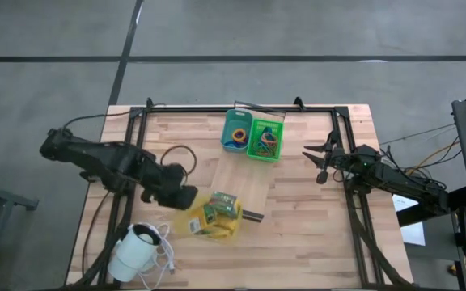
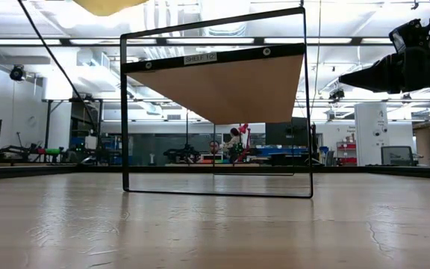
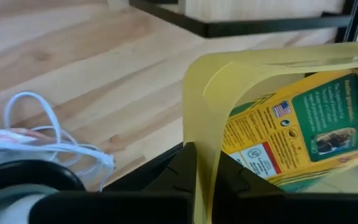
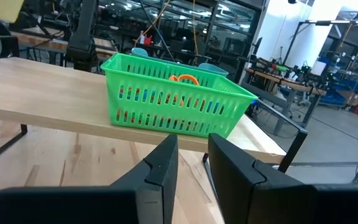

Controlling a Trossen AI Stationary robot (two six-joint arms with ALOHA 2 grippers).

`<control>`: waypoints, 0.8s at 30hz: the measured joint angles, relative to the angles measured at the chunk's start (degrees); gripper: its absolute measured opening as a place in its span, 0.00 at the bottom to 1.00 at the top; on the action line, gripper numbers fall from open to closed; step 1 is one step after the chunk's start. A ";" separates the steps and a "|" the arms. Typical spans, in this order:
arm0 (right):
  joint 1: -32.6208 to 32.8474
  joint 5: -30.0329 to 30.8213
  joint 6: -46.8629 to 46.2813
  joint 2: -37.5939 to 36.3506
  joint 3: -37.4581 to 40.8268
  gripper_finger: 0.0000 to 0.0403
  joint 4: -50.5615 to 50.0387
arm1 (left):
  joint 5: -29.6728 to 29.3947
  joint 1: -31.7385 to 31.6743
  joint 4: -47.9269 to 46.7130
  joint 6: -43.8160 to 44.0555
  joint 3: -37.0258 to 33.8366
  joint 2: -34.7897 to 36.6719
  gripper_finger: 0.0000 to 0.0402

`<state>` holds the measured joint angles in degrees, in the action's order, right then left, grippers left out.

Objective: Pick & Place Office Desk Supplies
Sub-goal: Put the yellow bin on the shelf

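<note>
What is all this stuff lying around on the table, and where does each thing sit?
Yellow bin: one, yellow, front centre of the table, its wall pinched by the left gripper.
Crayon boxes: at least two, green and yellow, inside the yellow bin.
Green basket: one, green, on the raised shelf at the back, with small coloured items inside.
Teal bin: one, teal, on the shelf beside the green basket, with an orange ring inside.
Wooden shelf: one, pale wood on a black frame, centre back.
White corded device: one, white, front left corner.
Table: one, light wood.
Left gripper: dark, shut on the yellow bin's wall.
Right gripper: dark, open, hovering right of the green basket.
</note>
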<state>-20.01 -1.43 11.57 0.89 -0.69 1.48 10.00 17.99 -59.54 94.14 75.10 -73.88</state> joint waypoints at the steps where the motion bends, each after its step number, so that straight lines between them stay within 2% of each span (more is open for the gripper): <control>1: 0.00 0.00 0.00 0.00 0.00 0.21 0.01 | 0.11 -0.80 -1.53 -0.50 1.22 0.06 0.06; 4: 0.00 0.02 0.00 0.00 0.00 0.21 -0.01 | -0.11 -3.31 -5.13 -5.41 4.62 -0.08 0.06; 10: 0.00 0.00 0.00 0.02 0.00 0.23 0.02 | -0.80 -9.25 -5.96 -16.97 7.44 -0.12 0.06; 17: 0.00 0.00 0.00 0.02 0.00 0.22 0.00 | 0.52 -17.47 -7.76 -18.42 7.05 -0.48 0.06; 24: 0.00 0.02 0.00 0.02 0.00 0.20 0.01 | -0.01 -24.15 -5.87 -29.51 7.05 -2.06 0.06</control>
<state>-20.01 -1.42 11.57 0.91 -0.69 1.50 9.98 -6.16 -65.41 64.62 82.15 -75.94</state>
